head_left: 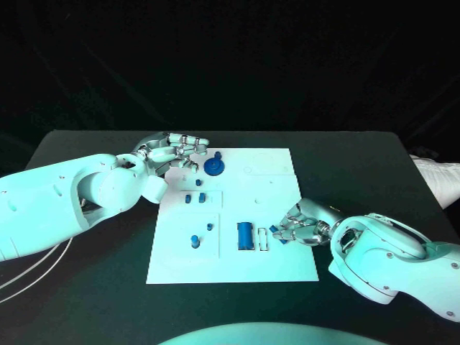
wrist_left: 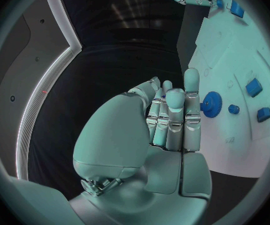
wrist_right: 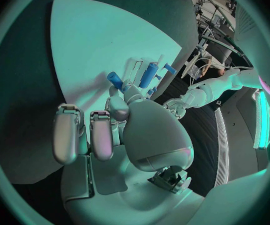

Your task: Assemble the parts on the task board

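The right hand pinches a small blue peg at the near right edge of the task board, just beside the long blue bar, whose axis runs front to back. The left hand, fingers curled on nothing, hovers beside the blue gear at the far edge, well apart.

You see a black table that carries everything. In the middle of it the white task board lies flat, its long side running from near to far. At the far right edge of the table a crumpled white thing rests, like cloth or a bag; what it is exactly, you cannot tell.
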You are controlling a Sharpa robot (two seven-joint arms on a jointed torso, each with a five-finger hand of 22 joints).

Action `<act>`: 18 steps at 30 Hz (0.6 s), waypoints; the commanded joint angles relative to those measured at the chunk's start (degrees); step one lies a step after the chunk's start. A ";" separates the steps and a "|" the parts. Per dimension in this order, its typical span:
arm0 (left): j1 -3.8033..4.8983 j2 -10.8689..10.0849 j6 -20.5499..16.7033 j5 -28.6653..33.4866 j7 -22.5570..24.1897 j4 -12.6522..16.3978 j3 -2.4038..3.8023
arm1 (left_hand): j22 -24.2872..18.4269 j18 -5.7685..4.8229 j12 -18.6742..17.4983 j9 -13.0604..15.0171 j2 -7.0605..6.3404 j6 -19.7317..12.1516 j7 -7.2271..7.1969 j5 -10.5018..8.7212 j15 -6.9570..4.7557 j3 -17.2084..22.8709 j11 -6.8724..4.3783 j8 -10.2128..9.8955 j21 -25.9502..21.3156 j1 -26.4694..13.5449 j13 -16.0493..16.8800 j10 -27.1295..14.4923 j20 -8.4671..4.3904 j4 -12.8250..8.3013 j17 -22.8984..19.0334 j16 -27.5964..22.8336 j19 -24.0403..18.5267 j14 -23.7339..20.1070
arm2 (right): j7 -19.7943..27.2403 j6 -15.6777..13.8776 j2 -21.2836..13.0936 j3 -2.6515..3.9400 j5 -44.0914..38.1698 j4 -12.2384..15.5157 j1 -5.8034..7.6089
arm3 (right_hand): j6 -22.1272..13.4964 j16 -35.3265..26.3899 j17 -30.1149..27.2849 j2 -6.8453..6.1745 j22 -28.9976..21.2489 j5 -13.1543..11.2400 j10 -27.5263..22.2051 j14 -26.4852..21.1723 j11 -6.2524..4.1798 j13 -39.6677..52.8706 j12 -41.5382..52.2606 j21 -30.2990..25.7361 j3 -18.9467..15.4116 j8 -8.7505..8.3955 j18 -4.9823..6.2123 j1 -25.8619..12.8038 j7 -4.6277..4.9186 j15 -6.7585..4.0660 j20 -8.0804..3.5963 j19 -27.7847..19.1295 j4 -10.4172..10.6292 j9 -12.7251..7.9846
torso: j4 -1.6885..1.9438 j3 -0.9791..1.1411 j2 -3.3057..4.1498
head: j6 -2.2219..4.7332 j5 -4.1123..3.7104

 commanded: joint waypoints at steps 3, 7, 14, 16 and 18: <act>0.02 0.17 0.67 -0.53 0.47 0.11 0.05 | -0.05 1.14 0.23 -0.08 0.07 -0.35 -0.04 0.29 -0.17 0.09 -0.02 0.26 -0.37 0.48 0.09 -0.41 0.18 -0.28 -0.04 -0.36 0.09 -0.40 | -0.09 2.01 1.30 0.00 2.32 -0.43 0.00 | 0.58 0.22 6.69 -0.38 0.15 0.69 0.53 4.36 0.00 -0.04 0.14 0.30 0.11 0.23 -0.34 -1.16 -0.01 -0.05 -0.19 0.36 0.80 0.05 | -0.04 0.04 0.02 | -0.03 0.37; 0.02 0.19 0.73 -0.54 0.42 0.09 0.05 | -0.05 1.14 0.23 -0.08 0.07 -0.35 -0.04 0.29 -0.17 0.09 -0.02 0.26 -0.37 0.48 0.09 -0.41 0.18 -0.28 -0.04 -0.36 0.09 -0.40 | -0.10 2.18 2.05 0.00 2.59 -0.82 -0.01 | 0.67 0.26 6.75 -0.51 0.26 0.83 0.61 4.37 -0.02 0.01 0.21 0.36 0.19 0.24 -0.36 -1.50 -0.03 -0.07 -0.20 0.41 1.03 0.10 | -0.01 -0.05 0.01 | -0.05 0.32; 0.02 0.23 0.83 -0.55 0.36 0.00 0.05 | -0.05 1.14 0.23 -0.08 0.07 -0.35 -0.04 0.29 -0.17 0.09 -0.02 0.26 -0.37 0.48 0.09 -0.41 0.18 -0.28 -0.04 -0.36 0.09 -0.40 | -0.06 2.79 3.05 0.00 2.82 -1.37 -0.01 | 0.80 0.33 6.86 -0.69 0.39 1.13 0.72 4.40 -0.06 0.07 0.29 0.44 0.33 0.26 -0.39 -1.99 -0.09 -0.10 -0.23 0.47 1.42 0.19 | 0.12 0.00 -0.02 | -0.07 0.32; 0.02 0.24 0.84 -0.55 0.35 -0.02 0.05 | -0.05 1.14 0.23 -0.08 0.07 -0.35 -0.04 0.29 -0.17 0.09 -0.02 0.26 -0.37 0.48 0.09 -0.41 0.18 -0.28 -0.04 -0.36 0.09 -0.40 | -0.04 2.84 3.24 0.00 2.85 -1.42 -0.01 | 0.80 0.33 6.86 -0.70 0.40 1.14 0.72 4.40 -0.06 0.08 0.29 0.44 0.34 0.25 -0.39 -2.01 -0.09 -0.10 -0.23 0.47 1.43 0.20 | 0.09 -0.01 -0.01 | -0.14 0.34; 0.02 0.24 0.86 -0.55 0.34 -0.05 0.05 | -0.05 1.14 0.23 -0.08 0.07 -0.35 -0.04 0.29 -0.17 0.09 -0.02 0.26 -0.37 0.48 0.09 -0.41 0.18 -0.28 -0.04 -0.36 0.09 -0.40 | 0.00 2.78 3.38 0.00 2.84 -1.44 -0.01 | 0.82 0.33 6.87 -0.72 0.41 1.19 0.76 4.40 -0.07 0.14 0.38 0.45 0.36 0.26 -0.39 -2.07 -0.10 -0.11 -0.24 0.48 1.48 0.21 | 0.05 0.03 0.00 | -0.15 0.40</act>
